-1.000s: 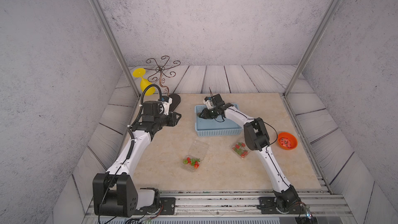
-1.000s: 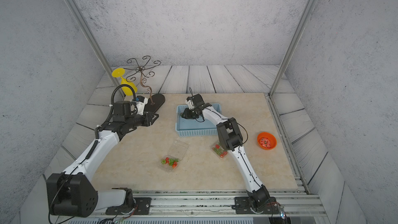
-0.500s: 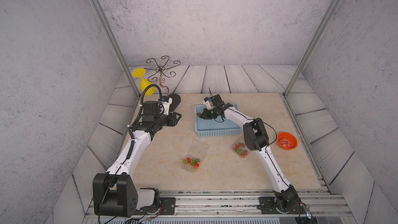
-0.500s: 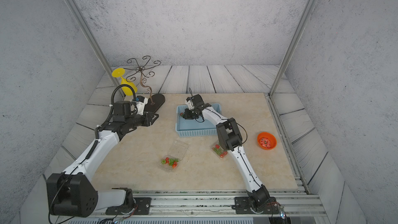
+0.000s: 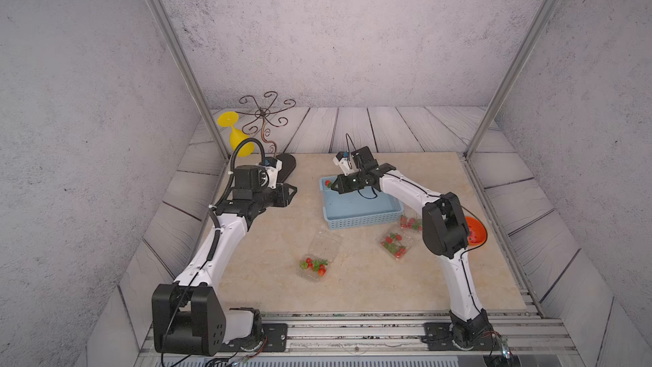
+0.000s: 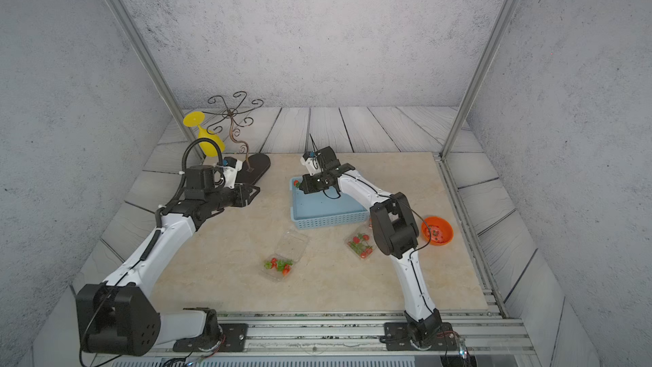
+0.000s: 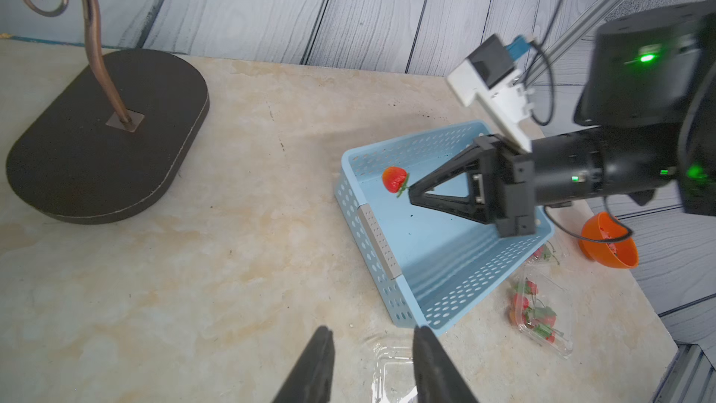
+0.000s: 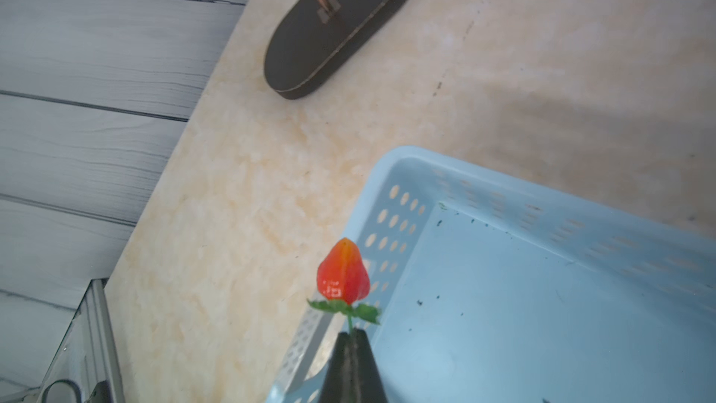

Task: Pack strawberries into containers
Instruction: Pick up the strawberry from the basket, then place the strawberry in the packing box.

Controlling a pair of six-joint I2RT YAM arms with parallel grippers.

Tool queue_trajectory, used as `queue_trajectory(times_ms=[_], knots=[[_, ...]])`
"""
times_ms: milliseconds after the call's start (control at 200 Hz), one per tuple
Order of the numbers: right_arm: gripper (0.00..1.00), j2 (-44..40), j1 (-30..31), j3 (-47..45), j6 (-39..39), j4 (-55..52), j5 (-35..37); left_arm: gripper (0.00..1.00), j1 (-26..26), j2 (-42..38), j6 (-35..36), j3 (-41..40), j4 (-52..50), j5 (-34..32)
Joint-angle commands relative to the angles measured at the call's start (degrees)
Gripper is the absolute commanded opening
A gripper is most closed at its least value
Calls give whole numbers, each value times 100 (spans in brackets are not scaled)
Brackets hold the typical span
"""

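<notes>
Beige tabletop (image 5: 275, 238). Right claw (image 8: 350, 337), closed on the stem, holds one strawberry (image 8: 343, 275) tip-outward over the blue basket's (image 5: 360, 220) far corner. The open container (image 5: 324, 245) lies nearer the arm bases. Left claw (image 7: 372, 343) stands parted and empty.

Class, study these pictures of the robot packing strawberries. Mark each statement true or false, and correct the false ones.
1. The right end effector holds a strawberry by its stem at a corner of the blue basket. True.
2. The basket is full of strawberries. False: its floor is bare but for dark specks.
3. The open clear box in front of the basket has strawberries in it. True.
4. The left end effector grips a clear box. False: it is open, holding nothing.
5. The orange bowl sits inside the basket. False: it is outside, beyond the right arm.
</notes>
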Motion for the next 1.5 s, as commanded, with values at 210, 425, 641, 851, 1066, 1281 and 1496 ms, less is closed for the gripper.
queue_trajectory(times_ms=[210,425,641,851,1066,1281,1496], knots=[[0,-1828,1359,-2294,-298,-123,-308,38,-18,-282,40,82,6,-16],[0,-1941,2106,-3182,-109,-56,-392,38,-19,-500,-85,103,-85,35],[0,-1750,2577,-3350,-271,-339,-143,38,-88,-927,-247,67,-403,-300],[16,-1605,2821,-3375,-392,-534,159,38,-90,-1330,-642,-414,-402,-335],[34,-1674,2950,-3592,-315,-574,533,38,-139,-1641,-982,-929,-314,-428],[38,-1941,2950,-3835,-206,-784,1183,38,-345,-1730,-1311,-1306,-68,-683],[37,-2573,2844,-4087,198,-837,1601,38,-417,-1709,-1589,-1640,310,-726]])
